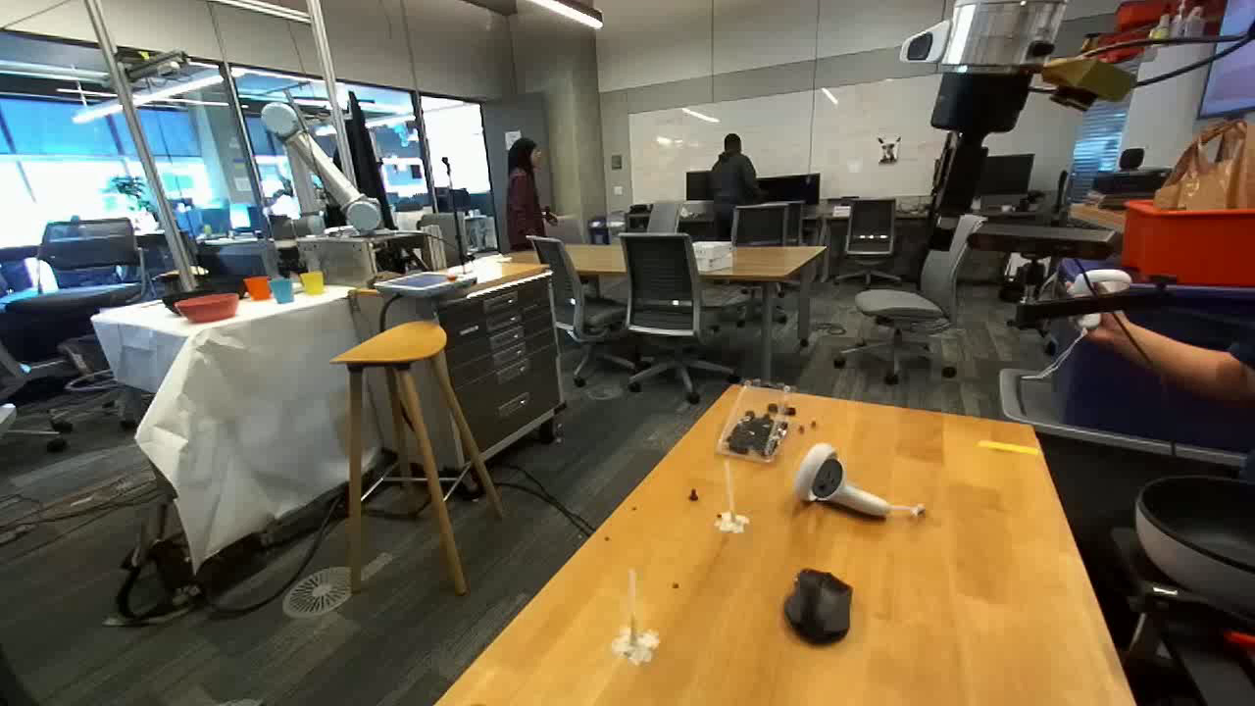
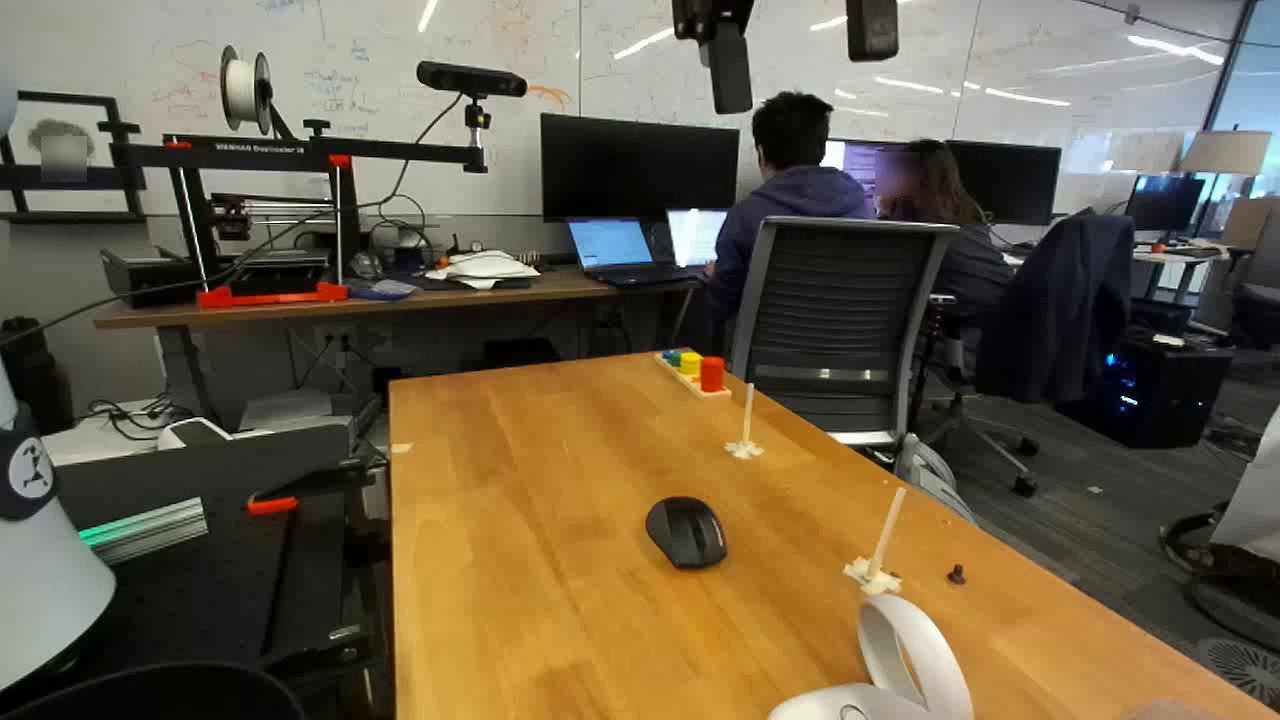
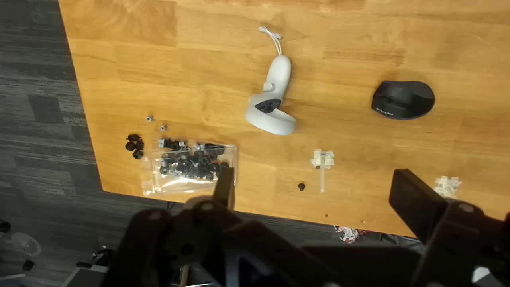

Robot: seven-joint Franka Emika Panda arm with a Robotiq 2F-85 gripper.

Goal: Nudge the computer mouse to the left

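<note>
The computer mouse (image 1: 819, 606) is small, black and domed, and lies on the wooden table in both exterior views. It shows left of the upright sticks in an exterior view (image 2: 687, 532). In the wrist view the mouse (image 3: 403, 99) lies at the upper right, above the right finger in the picture and apart from it. My gripper (image 3: 316, 189) is open with its fingers wide apart and nothing between them. In both exterior views the gripper (image 2: 800, 50) hangs high above the table; it shows edge-on in an exterior view (image 1: 953, 201).
A white controller (image 3: 271, 103) with a cord lies left of the mouse in the wrist view. A clear container of dark pieces (image 3: 191, 161) lies near the table's corner. Thin upright sticks (image 2: 745, 448) are taped near one edge. A coloured block toy (image 2: 693, 375) stands at a far corner.
</note>
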